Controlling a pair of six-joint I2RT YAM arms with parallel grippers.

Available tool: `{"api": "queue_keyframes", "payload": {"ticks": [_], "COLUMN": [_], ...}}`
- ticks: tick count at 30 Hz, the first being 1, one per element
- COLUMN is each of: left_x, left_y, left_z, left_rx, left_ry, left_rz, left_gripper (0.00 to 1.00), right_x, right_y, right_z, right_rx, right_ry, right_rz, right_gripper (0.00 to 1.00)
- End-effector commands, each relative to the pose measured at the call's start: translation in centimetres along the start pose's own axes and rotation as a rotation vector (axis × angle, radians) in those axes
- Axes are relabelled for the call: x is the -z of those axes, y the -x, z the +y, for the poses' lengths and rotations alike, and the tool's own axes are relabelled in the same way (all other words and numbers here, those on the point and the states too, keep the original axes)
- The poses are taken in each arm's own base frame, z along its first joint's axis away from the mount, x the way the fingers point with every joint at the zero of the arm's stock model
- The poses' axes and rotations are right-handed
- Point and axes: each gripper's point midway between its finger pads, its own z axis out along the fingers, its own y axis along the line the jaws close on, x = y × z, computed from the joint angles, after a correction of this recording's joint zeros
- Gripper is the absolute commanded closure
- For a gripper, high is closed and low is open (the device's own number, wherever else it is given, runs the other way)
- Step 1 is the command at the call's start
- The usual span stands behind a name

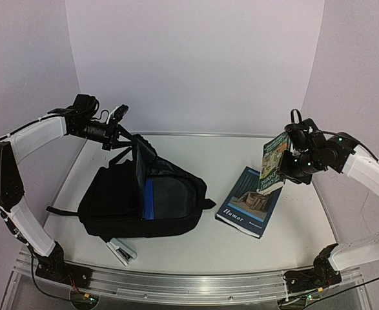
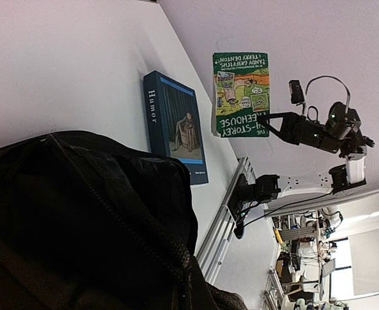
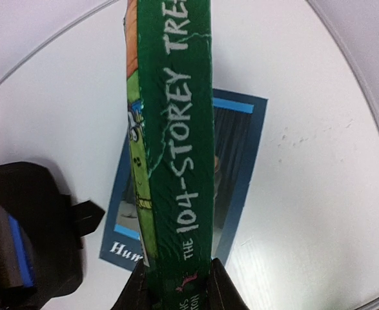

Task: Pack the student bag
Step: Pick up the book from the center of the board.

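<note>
Top external view, from the left: the left claw [image 1: 116,131] is clenched on the top edge of the student bag [image 1: 121,206] and holds its mouth up and open. The bag lies on the left part of the table [image 1: 195,255]. Something blue shows inside the mouth, but I cannot tell what it is. Just in front of the bag lies a small white thing [image 1: 121,250], maybe a stapler, not packed yet. To the right, close beside the bag, a blue book [image 1: 248,201] lies flat on the table. Above it hangs a green book [image 1: 274,158], and the right claw [image 1: 286,171] grasps it by one end, up in the air. I think the packing is only partly done: the green book must go across into the bag, then the blue book and the small thing. The bag's mouth looks narrow and floppy, and a black strap [image 1: 61,210] trails beside it, so a book could catch there.
</note>
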Motion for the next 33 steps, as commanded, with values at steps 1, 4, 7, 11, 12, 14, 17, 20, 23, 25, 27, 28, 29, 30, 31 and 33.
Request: {"api": "queue_keyframes", "payload": {"ticks": [1, 4, 7, 11, 12, 14, 17, 20, 23, 25, 27, 28, 29, 30, 31, 33], "left_x": [0.7, 0.7, 0.6, 0.8, 0.8, 0.9, 0.9, 1.0, 1.1, 1.1, 1.0, 1.0, 1.0, 1.0, 1.0, 1.0], "left_y": [0.9, 0.9, 0.9, 0.9, 0.9, 0.9, 1.0, 1.0, 1.0, 1.0, 1.0, 1.0, 1.0, 1.0, 1.0, 0.9], "left_z": [-1.6, -1.7, -1.8, -2.0, -2.1, -2.2, -2.4, -2.6, -2.7, -2.8, -2.7, -2.7, -2.7, -2.7, -2.7, -2.7], "left_rx": [-0.073, -0.072, -0.068, -0.074, -0.075, -0.079, -0.082, -0.084, -0.087, -0.087, -0.084, -0.083, -0.082, -0.081, -0.081, -0.082], "left_ry": [-0.035, -0.042, -0.047, -0.048, -0.049, -0.05, -0.054, -0.059, -0.06, -0.061, -0.062, -0.063, -0.064, -0.066, -0.066, -0.067], "left_rz": [-0.033, -0.035, -0.034, -0.037, -0.038, -0.04, -0.042, -0.042, -0.044, -0.045, -0.044, -0.044, -0.042, -0.042, -0.042, -0.043], "left_gripper": [1.0, 1.0, 1.0, 1.0, 1.0, 1.0, 1.0, 1.0, 1.0, 1.0, 1.0, 1.0, 1.0, 1.0, 1.0, 1.0], "right_x": [0.9, 0.1, -0.9, -1.9, -2.4, -3.3, -4.4, -5.4, -6.3, -6.9, -7.4, -7.7, -7.9, -8.1, -8.3, -8.6], "right_y": [3.0, 3.7, 3.6, 3.0, 2.5, 1.7, 0.9, 0.2, -0.6, -1.2, -1.6, -1.8, -2.0, -2.1, -2.2, -2.3], "right_z": [-4.4, -6.7, -8.6, -10.2, -10.3, -10.4, -10.4, -10.3, -10.5, -10.4, -10.3, -10.3, -10.3, -10.3, -10.4, -10.4], "right_rx": [0.139, 0.133, 0.1, 0.069, 0.068, 0.066, 0.054, 0.045, 0.039, 0.034, 0.028, 0.027, 0.025, 0.025, 0.024, 0.021], "right_ry": [-0.302, -0.388, -0.415, -0.41, -0.406, -0.407, -0.402, -0.393, -0.393, -0.384, -0.37, -0.365, -0.362, -0.361, -0.361, -0.36], "right_rz": [-0.112, -0.078, -0.024, 0.047, 0.073, 0.108, 0.136, 0.153, 0.173, 0.186, 0.195, 0.198, 0.201, 0.204, 0.205, 0.208], "right_gripper": [1.0, 1.0, 1.0, 1.0, 1.0, 1.0, 1.0, 1.0, 1.0, 0.96, 0.9, 0.86, 0.82, 0.78, 0.73, 0.66]}}
